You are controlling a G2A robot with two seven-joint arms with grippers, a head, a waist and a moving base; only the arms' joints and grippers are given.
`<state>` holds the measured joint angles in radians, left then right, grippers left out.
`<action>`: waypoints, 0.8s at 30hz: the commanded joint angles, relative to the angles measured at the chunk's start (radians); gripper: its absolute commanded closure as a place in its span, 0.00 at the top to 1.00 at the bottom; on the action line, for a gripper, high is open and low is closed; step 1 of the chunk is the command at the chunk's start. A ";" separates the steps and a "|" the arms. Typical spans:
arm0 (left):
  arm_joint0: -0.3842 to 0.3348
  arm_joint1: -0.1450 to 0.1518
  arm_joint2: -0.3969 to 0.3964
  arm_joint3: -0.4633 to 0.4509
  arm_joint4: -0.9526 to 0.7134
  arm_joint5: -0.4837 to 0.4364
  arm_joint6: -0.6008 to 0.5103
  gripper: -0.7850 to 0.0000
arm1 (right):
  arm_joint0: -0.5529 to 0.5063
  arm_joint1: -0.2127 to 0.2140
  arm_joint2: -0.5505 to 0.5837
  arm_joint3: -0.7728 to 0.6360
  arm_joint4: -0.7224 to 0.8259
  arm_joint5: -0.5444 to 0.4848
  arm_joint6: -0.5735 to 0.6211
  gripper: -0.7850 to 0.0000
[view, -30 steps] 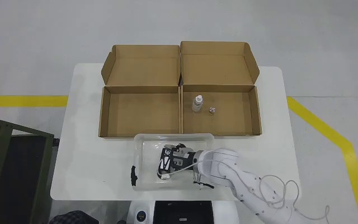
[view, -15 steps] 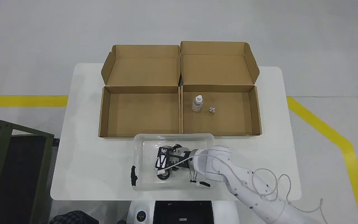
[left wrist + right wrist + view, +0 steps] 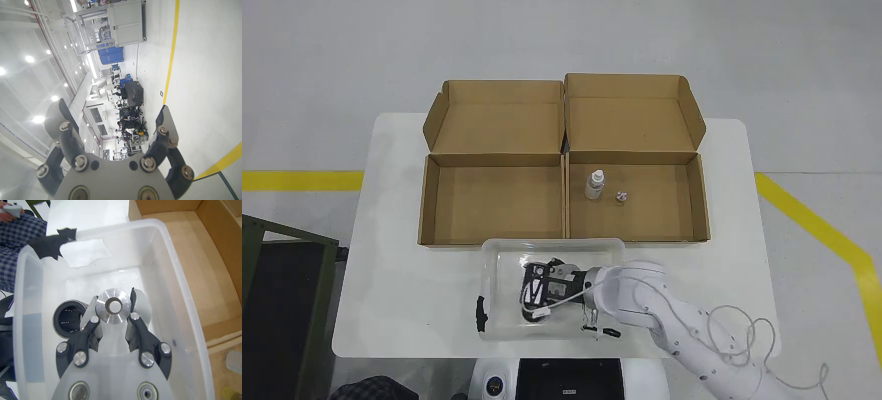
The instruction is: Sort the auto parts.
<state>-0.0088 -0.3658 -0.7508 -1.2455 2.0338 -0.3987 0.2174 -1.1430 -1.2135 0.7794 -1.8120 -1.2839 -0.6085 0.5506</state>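
Observation:
My right gripper (image 3: 113,301) is down inside the clear plastic bin (image 3: 504,250), shut on a silver metal disc with a centre hole (image 3: 121,300); one finger presses each side of it. A black ribbed cylinder part (image 3: 66,318) lies in the bin right beside the gripper's finger. From above, the right gripper (image 3: 535,288) sits in the bin's middle. My left gripper (image 3: 113,115) is open, holds nothing, and points out at the room, away from the table.
Two open cardboard boxes stand behind the bin: the left box (image 3: 492,200) has nothing in it, the right box (image 3: 682,200) holds a small white bottle-shaped part (image 3: 595,184) and a tiny silver part (image 3: 621,196). A black scrap (image 3: 481,312) hangs on the bin's left rim.
The right gripper shifted slightly left inside the bin, then eased back a little. The boxes and their parts have not moved.

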 commanded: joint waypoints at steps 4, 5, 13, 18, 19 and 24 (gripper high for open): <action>0.000 0.000 0.000 0.000 0.000 0.000 0.000 1.00 | -0.046 0.016 0.071 -0.070 0.051 -0.013 -0.051 0.00; 0.000 0.000 0.000 0.000 0.000 0.000 0.000 1.00 | -0.056 0.020 0.090 -0.084 0.062 -0.016 -0.064 0.00; 0.000 0.000 0.000 0.000 0.000 0.000 0.000 1.00 | -0.146 0.050 0.245 -0.178 0.173 -0.050 -0.173 0.00; 0.000 0.000 0.000 0.000 0.000 0.000 0.000 1.00 | -0.184 0.061 0.326 -0.193 0.274 -0.058 -0.230 0.00; 0.000 0.000 0.000 0.000 0.000 0.000 0.000 1.00 | -0.188 0.062 0.338 -0.193 0.294 -0.061 -0.236 0.00; 0.000 0.000 0.000 0.000 0.000 0.000 0.000 1.00 | -0.199 0.067 0.380 -0.190 0.393 -0.053 -0.249 0.00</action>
<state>-0.0088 -0.3658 -0.7508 -1.2455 2.0338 -0.3987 0.2174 -1.3414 -1.1471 1.1535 -2.0026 -0.9068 -0.6654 0.3011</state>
